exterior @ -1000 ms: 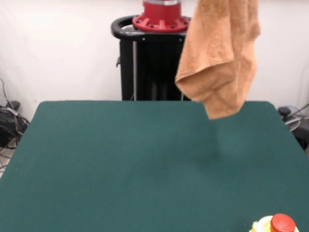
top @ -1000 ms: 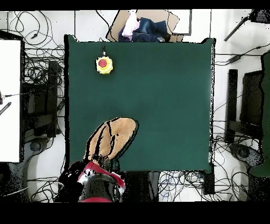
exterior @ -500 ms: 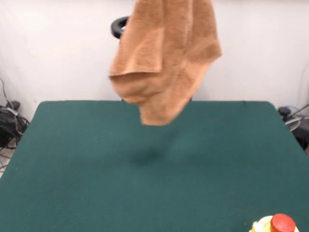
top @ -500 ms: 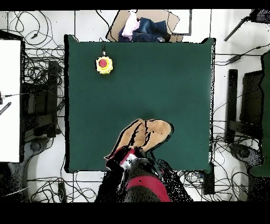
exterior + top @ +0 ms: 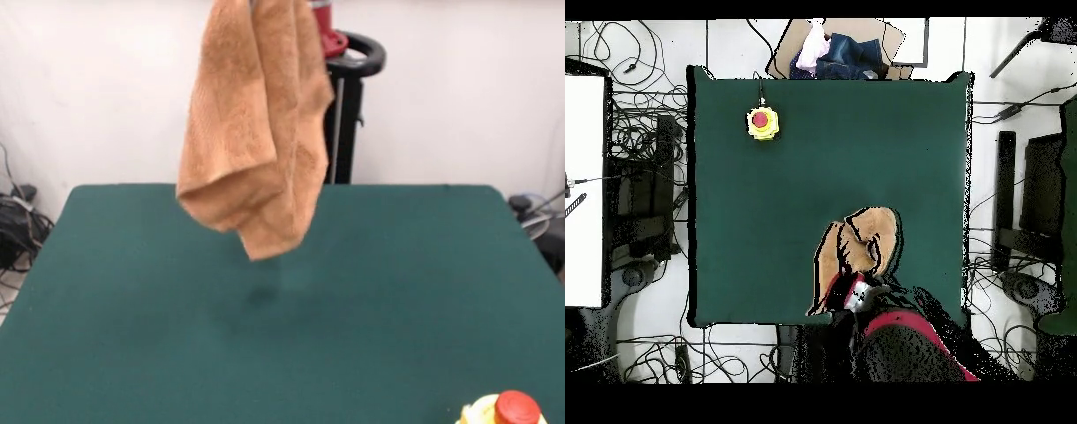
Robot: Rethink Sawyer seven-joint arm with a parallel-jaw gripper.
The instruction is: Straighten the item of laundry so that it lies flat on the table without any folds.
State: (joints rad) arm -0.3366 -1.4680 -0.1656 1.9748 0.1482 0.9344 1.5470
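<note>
Currently mid-carry: towel hangs bunched and doubled over in the air above the bench, its top end running out past the upper edge of the front view, lowest corner clear of the green surface with a faint shadow under it. None of it lies on the bench yet. Overhead view shows the towel as a broad, bunched shape over the near-robot part of the bench, with the red and black arm just beside its lower end. Tool itself isn't visible in the front view, and from above it's lost in the arm and cloth, so I cannot tell how wide it is; the towel is clearly suspended from something up there, likely pinched at one edge or corner, but that's a judgement. Step in hand looks like carrying the hanging towel sideways over the bench, not the lay-down. Next move probably calls for lowering so the free bottom corner touches the felt first, then dragging across the bench so the cloth unrolls flat instead of piling. Plenty of open bench around it. Yellow and red button sits at a far corner, well apart from the towel, no conflict. Task far from done.
</note>
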